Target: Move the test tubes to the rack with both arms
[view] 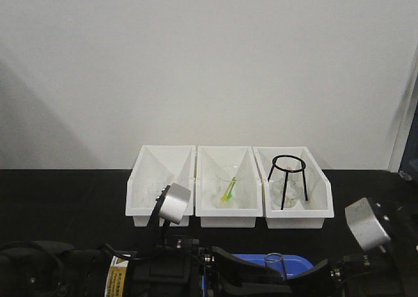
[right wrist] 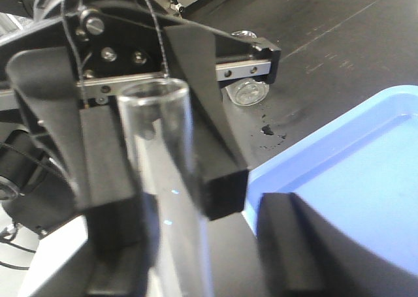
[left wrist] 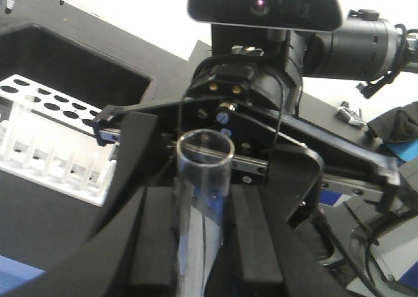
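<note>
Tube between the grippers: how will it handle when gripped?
Probably slippery: the tube is clear and smooth against the left gripper's flat black pads. Possibly glass, so fragile; clamp gently. Round body, so it would likely roll if dropped.

The black table (view: 65, 192) carries three white bins (view: 228, 217), a blue tray (right wrist: 366, 179) and the rack (left wrist: 49, 111).

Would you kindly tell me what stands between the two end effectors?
An upright clear test tube, gripped by the left end effector and facing the open right end effector, shown in the left wrist view.
</note>
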